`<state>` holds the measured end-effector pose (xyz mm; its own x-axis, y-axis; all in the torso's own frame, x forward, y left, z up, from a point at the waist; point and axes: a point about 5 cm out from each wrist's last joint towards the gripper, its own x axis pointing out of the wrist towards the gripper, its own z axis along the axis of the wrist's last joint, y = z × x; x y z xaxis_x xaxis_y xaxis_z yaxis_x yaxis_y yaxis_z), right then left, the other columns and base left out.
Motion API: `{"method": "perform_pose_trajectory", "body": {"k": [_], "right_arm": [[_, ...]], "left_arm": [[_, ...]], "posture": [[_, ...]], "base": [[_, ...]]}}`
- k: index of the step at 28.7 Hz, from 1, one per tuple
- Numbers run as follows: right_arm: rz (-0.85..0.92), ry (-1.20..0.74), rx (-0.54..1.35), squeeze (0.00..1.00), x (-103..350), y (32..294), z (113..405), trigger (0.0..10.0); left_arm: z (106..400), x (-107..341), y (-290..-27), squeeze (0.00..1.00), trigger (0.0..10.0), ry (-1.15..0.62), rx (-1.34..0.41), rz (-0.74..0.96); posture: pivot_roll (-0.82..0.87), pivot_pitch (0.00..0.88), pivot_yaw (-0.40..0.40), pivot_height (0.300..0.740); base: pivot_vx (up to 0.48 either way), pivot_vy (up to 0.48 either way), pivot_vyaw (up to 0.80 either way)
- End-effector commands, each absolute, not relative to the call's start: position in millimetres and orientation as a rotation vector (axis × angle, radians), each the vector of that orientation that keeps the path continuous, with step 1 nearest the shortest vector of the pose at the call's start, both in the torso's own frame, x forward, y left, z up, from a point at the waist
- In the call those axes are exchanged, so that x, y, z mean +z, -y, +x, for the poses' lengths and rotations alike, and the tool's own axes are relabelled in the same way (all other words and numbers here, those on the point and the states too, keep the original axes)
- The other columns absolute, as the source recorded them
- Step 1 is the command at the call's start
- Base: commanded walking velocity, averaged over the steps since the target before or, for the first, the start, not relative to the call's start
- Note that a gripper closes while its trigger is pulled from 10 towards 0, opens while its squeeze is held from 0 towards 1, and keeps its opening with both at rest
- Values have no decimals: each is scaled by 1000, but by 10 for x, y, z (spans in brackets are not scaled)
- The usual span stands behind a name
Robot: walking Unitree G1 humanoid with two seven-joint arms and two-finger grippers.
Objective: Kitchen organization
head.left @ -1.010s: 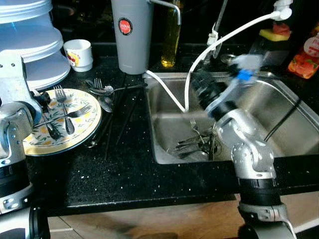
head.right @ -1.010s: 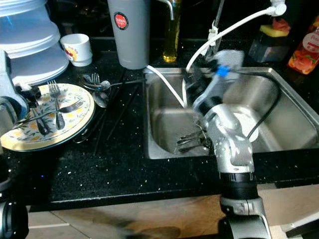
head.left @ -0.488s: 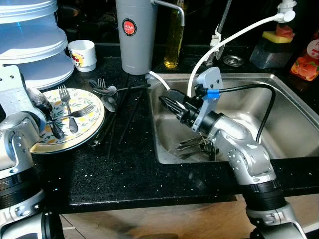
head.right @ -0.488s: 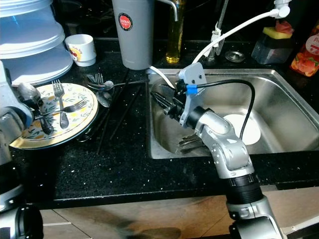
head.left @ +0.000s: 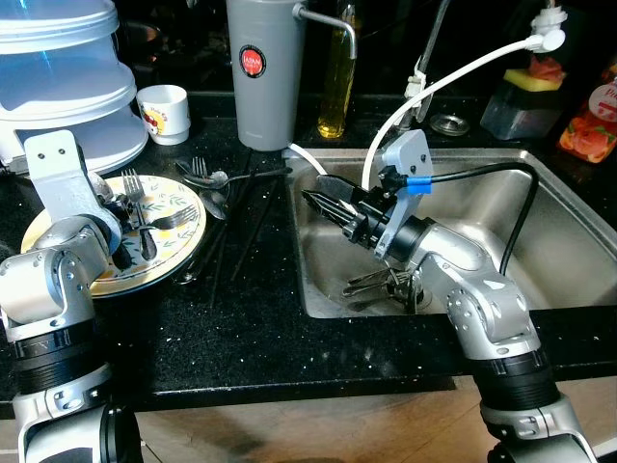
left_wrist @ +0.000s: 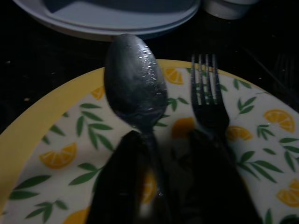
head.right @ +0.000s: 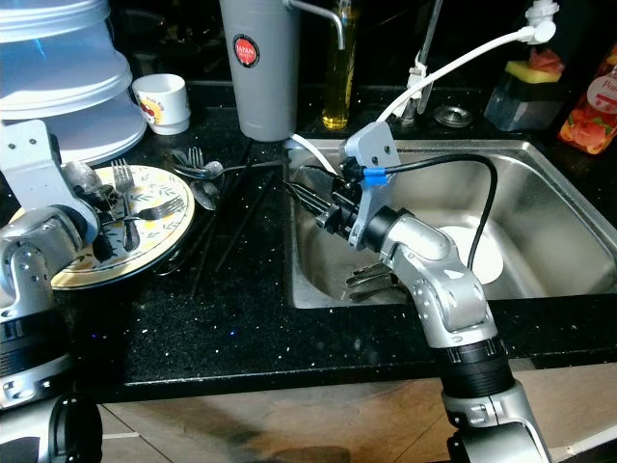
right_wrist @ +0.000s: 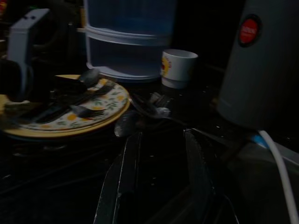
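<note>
A yellow-rimmed lemon-pattern plate (head.left: 188, 241) lies on the black counter at the left, with forks (head.left: 145, 217) on it. My left gripper (left_wrist: 163, 186) hovers low over the plate, open around a wet spoon (left_wrist: 135, 84) whose bowl points toward the plate's far rim. More spoons and forks (head.left: 207, 178) and black chopsticks (head.left: 236, 227) lie between plate and sink. Wet cutlery (head.left: 381, 285) is piled at the sink's drain beside a white plate (head.right: 474, 253). My right gripper (head.left: 320, 196) hangs open and empty over the sink's left edge, pointing toward the counter.
A grey jug (head.left: 265, 72), an oil bottle (head.left: 337, 77), a white mug (head.left: 164, 99) and a stacked pale container (head.left: 58, 68) line the back. A white hose (head.left: 453, 68) arcs from the tap into the steel sink (head.left: 569, 207). A sponge holder (head.left: 525, 82) stands at the back right.
My right arm swung from inside the sink to its left edge, then held. My left gripper came down lower over the plate. The camera shifted slightly.
</note>
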<state>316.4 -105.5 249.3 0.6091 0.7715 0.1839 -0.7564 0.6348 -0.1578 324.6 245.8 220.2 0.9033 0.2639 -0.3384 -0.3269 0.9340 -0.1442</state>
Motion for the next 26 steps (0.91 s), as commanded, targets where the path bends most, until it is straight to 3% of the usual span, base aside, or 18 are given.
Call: {"method": "perform_pose_trajectory", "body": {"k": [1, 7, 12, 13, 14, 22, 24, 26], "right_arm": [[-71, 261, 898, 0, 2511, 1074, 3125, 10000], [-49, 266, 888, 0, 2507, 1089, 3123, 10000], [8, 291, 857, 0, 2550, 1102, 3140, 10000], [8, 291, 857, 0, 2550, 1102, 3140, 10000], [26, 298, 848, 0, 2563, 1112, 3142, 10000], [104, 325, 792, 0, 2609, 1155, 3165, 10000], [145, 344, 772, 0, 2639, 1160, 3177, 10000], [180, 377, 758, 0, 2688, 1152, 3175, 10000]], "left_arm": [[3225, 1847, -2421, 0, 0, -474, 314, -211], [3245, 1979, -2463, 0, 0, -379, 374, -151], [3348, 2488, -2344, 0, 0, -53, 324, -126], [3348, 2488, -2344, 0, 0, -53, 324, -126], [3343, 2637, -2295, 0, 10000, 34, 288, -112], [3295, 3179, -1972, 0, 10000, 356, 30, -108], [3359, 3196, -1849, 0, 10000, 388, -15, -60], [3411, 3192, -1787, 0, 10000, 425, 32, 146]], "posture": [[177, 17, -25, 740], [177, 9, -31, 740], [170, 3, -34, 740], [170, 3, -34, 740], [166, 5, -34, 740], [164, 5, -39, 740], [163, 4, -40, 740], [156, 2, -34, 740]], "base": [[0, 0, 0], [0, 0, 0], [0, 0, 0], [0, 0, 0], [0, 0, 0], [0, 0, 0], [0, 0, 0], [0, 0, 0]]}}
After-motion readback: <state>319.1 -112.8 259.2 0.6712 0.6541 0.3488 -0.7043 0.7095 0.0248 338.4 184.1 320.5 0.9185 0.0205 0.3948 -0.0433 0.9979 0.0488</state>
